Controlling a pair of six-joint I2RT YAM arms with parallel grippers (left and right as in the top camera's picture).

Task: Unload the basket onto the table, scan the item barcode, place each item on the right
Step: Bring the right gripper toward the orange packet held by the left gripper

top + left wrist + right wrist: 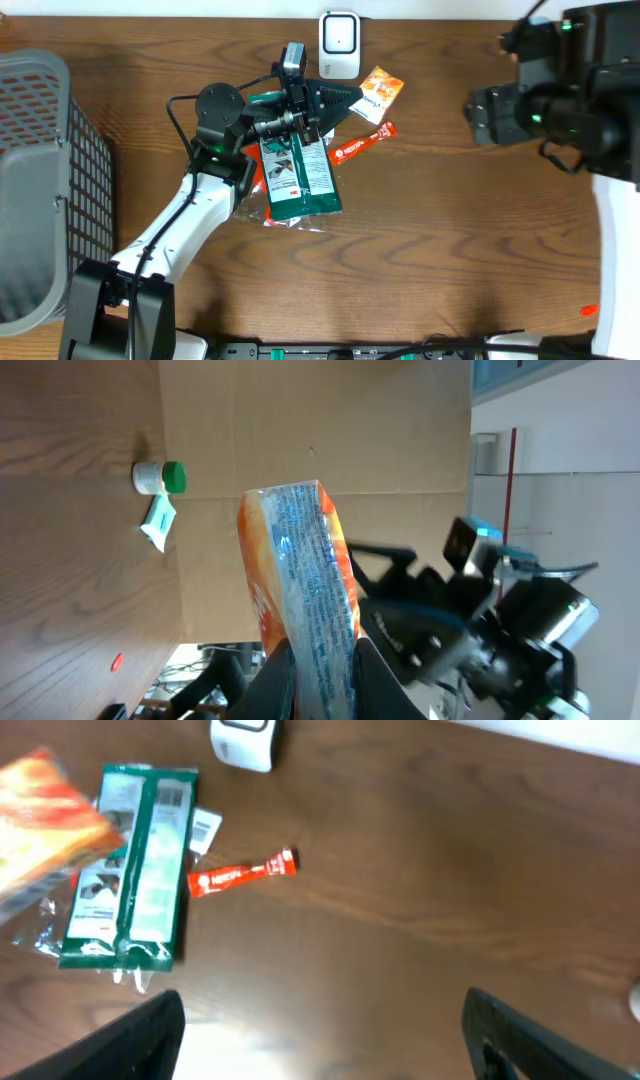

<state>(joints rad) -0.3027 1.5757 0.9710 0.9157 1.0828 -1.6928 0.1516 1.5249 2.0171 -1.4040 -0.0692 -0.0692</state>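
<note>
Overhead looks straight down; right wrist shares its white scanner [339, 45]

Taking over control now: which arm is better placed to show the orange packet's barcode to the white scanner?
Left. The left claw is shut on the orange packet, held up close to the white scanner. The right claw stands open and empty, far off to the right.

Orange packet [381, 92], green-and-white pouch [300, 175], red sachet [362, 146], white scanner [340, 44], brown wood-grain table [450, 230].

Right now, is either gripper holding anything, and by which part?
The left gripper pinches the orange plastic packet by one end; the right gripper is open, holding nothing.
</note>
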